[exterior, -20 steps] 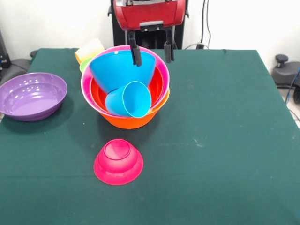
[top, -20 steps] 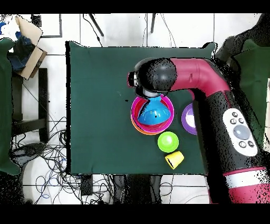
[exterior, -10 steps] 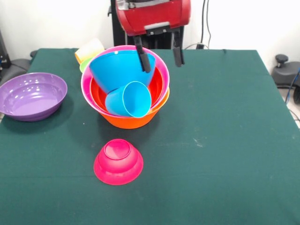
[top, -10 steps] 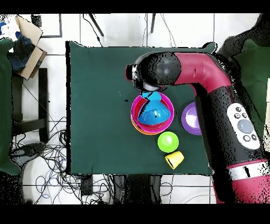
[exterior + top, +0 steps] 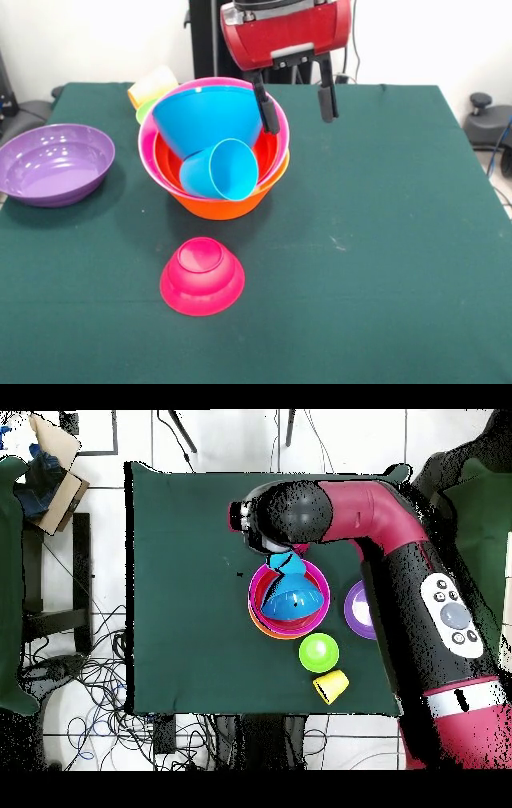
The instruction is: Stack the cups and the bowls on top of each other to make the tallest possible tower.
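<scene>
The tower stands at the table's back middle: a large orange bowl (image 5: 228, 206) holds a pink bowl (image 5: 150, 152), a red-orange bowl (image 5: 170, 166) and a tilted blue bowl (image 5: 204, 116). A light blue cup (image 5: 221, 170) lies on its side in the pile. From overhead the tower (image 5: 290, 599) shows beside the arm. My gripper (image 5: 296, 106) is open and empty, hanging at the tower's right rim. The yellow-orange cup (image 5: 152, 84) and a green bowl (image 5: 144, 114) sit behind the tower. A purple bowl (image 5: 54, 162) is at the left. A magenta bowl (image 5: 202, 274) lies upside down in front. The teal bowl is hidden.
From overhead the green bowl (image 5: 319, 652) and yellow-orange cup (image 5: 331, 684) lie near the robot's side of the table, and the arm (image 5: 380, 514) partly covers the purple bowl (image 5: 356, 606). A cardboard box (image 5: 50, 469) sits off the table.
My gripper has moved to the right in the front view, from over the blue bowl to the tower's right rim, staying open. The bowls and cups have not moved.
</scene>
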Tool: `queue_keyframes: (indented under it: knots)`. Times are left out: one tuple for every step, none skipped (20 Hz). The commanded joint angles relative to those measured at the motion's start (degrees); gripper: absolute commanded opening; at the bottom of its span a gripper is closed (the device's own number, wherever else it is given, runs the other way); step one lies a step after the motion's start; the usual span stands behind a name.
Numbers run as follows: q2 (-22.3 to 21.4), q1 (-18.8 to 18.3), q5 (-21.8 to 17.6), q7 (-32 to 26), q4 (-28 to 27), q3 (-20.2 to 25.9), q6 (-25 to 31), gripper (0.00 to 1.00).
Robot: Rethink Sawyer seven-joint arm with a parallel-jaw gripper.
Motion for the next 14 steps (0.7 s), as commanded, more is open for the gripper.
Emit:
queue_keyframes:
  knots:
    - [1.5, -0.1, -4.9, -18.7, -0.3, 2.8, 0.7, 1.00]
    - [0.7, 0.4, -6.0, -16.5, -0.5, 1.0, 1.1, 1.00]
    - [0.2, 0.5, -7.2, -15.8, -0.5, 0.2, 0.8, 1.00]
    - [-0.5, 0.9, -9.4, -15.1, -1.0, -1.4, 0.8, 1.00]
    - [-1.2, 1.2, -10.9, -14.5, -1.2, -2.3, 0.6, 1.00]
    - [-1.9, 1.5, -12.4, -13.9, -1.5, -3.2, 0.4, 1.00]
    - [-2.6, 1.4, -13.0, -13.8, -1.3, -3.3, 0.2, 1.00]
    - [-3.6, 1.0, -13.5, -13.9, -0.8, -3.2, 0.0, 1.00]
    - [-4.2, 0.5, -13.7, -14.3, -0.3, -2.9, 0.1, 1.00]
    - [-4.8, 0.0, -13.9, -14.8, 0.2, -2.6, 0.2, 1.00]
    - [-4.9, -0.6, -14.0, -15.4, 0.5, -2.2, 0.3, 1.00]
    - [-4.6, -1.9, -13.7, -17.0, 1.2, -1.2, 0.0, 1.00]
    - [-4.1, -3.1, -13.5, -18.4, 1.6, -0.5, 0.0, 1.00]
    - [-3.6, -4.2, -13.2, -19.8, 2.0, 0.3, -0.1, 1.00]
